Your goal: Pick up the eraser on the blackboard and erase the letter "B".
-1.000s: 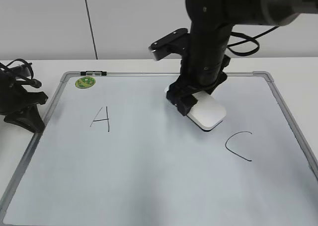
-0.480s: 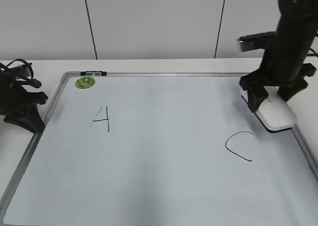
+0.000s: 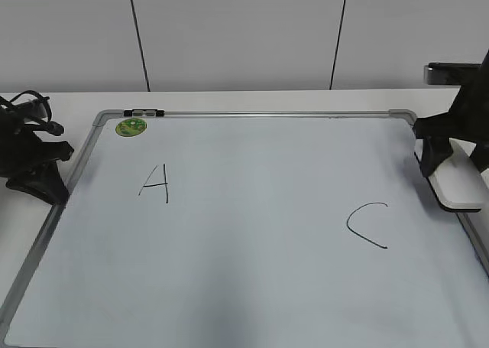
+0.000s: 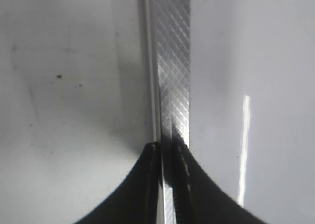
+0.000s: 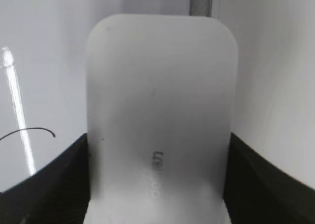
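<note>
Right end effector [image 3: 452, 160] is clamped on the eraser [image 3: 458, 188], fingers pinching its two long sides, out at the far right edge of the blackboard [image 3: 252, 115]; the exterior view shows the white block sitting over the right frame rail, and whether it is touching the rail or just above it I cannot tell. From the right wrist view, the eraser [image 5: 160, 115] fills the frame, rounded corners, faint grey lettering near the held end, dark fingers flush against either flank.

Handling call: this looks like a rigid, light plastic shell, smooth and a bit slick, so a side pinch across the narrow width is the sensible hold, and low on the body keeps the wiping face flat. Nothing fragile about it, though a glossy casing could twist if pushed hard against the board.

Left end effector [image 4: 165, 157] sits parked at the left frame rail; its fingertips look drawn together with nothing between them, only the hatched metal strip running past.

Count time. One eraser. One blackboard on the white table [image 3: 69, 103]. One round green magnet [image 3: 131, 126] at the top left corner. Letters: two only, a black "A" [image 3: 155, 183] on the left and a black "C" [image 3: 367, 225] on the right. No letter "B" shows anywhere between them, so I judge the erasing done.
</note>
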Tool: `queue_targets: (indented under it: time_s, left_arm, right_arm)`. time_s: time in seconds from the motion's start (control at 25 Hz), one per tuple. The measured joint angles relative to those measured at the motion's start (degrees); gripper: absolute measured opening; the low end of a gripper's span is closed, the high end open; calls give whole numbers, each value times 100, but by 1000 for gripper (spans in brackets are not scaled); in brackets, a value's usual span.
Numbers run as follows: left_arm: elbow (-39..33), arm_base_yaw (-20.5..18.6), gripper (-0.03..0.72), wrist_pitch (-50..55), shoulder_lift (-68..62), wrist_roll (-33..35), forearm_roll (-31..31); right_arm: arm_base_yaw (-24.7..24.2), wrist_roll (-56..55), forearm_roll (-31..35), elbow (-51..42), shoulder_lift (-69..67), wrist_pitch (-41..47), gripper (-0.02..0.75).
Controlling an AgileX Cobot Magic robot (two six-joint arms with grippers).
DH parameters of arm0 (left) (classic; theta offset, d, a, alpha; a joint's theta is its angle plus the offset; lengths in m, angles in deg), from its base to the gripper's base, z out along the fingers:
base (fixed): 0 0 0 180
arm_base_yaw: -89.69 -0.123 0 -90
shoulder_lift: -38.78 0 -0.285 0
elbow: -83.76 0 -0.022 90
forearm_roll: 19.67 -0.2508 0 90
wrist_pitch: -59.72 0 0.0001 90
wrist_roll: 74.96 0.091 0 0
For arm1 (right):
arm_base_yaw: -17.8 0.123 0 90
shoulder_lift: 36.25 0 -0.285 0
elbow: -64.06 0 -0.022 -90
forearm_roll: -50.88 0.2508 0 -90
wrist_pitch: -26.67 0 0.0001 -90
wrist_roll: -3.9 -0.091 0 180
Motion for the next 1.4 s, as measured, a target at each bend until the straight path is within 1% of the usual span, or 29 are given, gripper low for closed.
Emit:
queue_targets:
  time_s: [0.24, 0.64, 0.76, 0.84, 0.96, 1.16, 1.28, 1.32, 1.4]
  left_arm:
    - [0, 0, 34, 0, 0, 0, 10]
    - [0, 0, 34, 0, 0, 0, 10]
    - [0, 0, 34, 0, 0, 0, 10]
    - [0, 0, 34, 0, 0, 0, 10]
    - [0, 0, 34, 0, 0, 0, 10]
    - [0, 0, 37, 0, 0, 0, 10]
    - [25, 0, 67, 11, -12, 0, 10]
    - [66, 0, 90, 22, -20, 0, 10]
    - [181, 0, 160, 90, -58, 0, -72]
  right_arm:
    - [0, 0, 30, -29, -169, -272, 539]
    - [0, 0, 30, -51, -480, -440, 539]
    - [0, -3, 40, -51, -494, -449, 552]
    - [0, -3, 44, -11, -500, -449, 580]
    - [0, -3, 44, 160, -523, -301, 604]
    - [0, -3, 44, 681, -552, 298, 610]
    - [0, -3, 44, 1121, -552, 813, 609]
    - [0, -3, 44, 1231, -552, 920, 609]
    - [0, 20, 44, 1440, -541, 1028, 609]
